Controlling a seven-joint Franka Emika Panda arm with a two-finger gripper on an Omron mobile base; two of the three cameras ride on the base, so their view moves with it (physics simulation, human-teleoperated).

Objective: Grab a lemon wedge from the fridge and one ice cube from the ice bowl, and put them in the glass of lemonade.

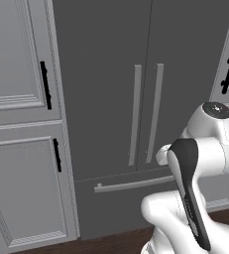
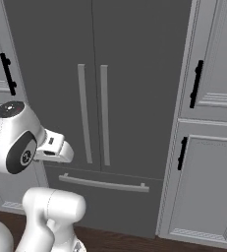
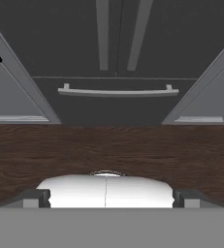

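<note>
Facing a shut fridge (image 1: 106, 74), the white arm (image 1: 200, 163) stands folded low in front of it in the left base view. Both dark grey upper doors are closed, their two long pale bar handles (image 1: 135, 114) running upright side by side at the centre seam. Below them a horizontal bar handle (image 1: 131, 184) crosses the closed lower drawer. Paneled grey cupboards (image 1: 17, 99) with black handles (image 1: 45, 85) flank the appliance on either side, and a strip of dark wood floor (image 1: 111, 243) shows at its foot.

From the right base view, the same closed fridge (image 2: 134, 59) fills the middle, its twin upright handles (image 2: 104, 115) and drawer handle (image 2: 104, 184) untouched. The arm (image 2: 21, 142) is bent at lower left, its wrist pointing toward the drawer front, apart from it. Grey cupboards (image 2: 208, 172) with black handles (image 2: 197, 83) stand to the right.

Looking along the hand, the gripper (image 3: 111, 197) has its jaws spread wide, the two dark fingertips (image 3: 33, 197) sitting far apart at the bottom corners with nothing between them. Ahead lie the wood floor (image 3: 111, 145), then the fridge drawer handle (image 3: 117, 91) and the lower ends of the door handles (image 3: 102, 34).
</note>
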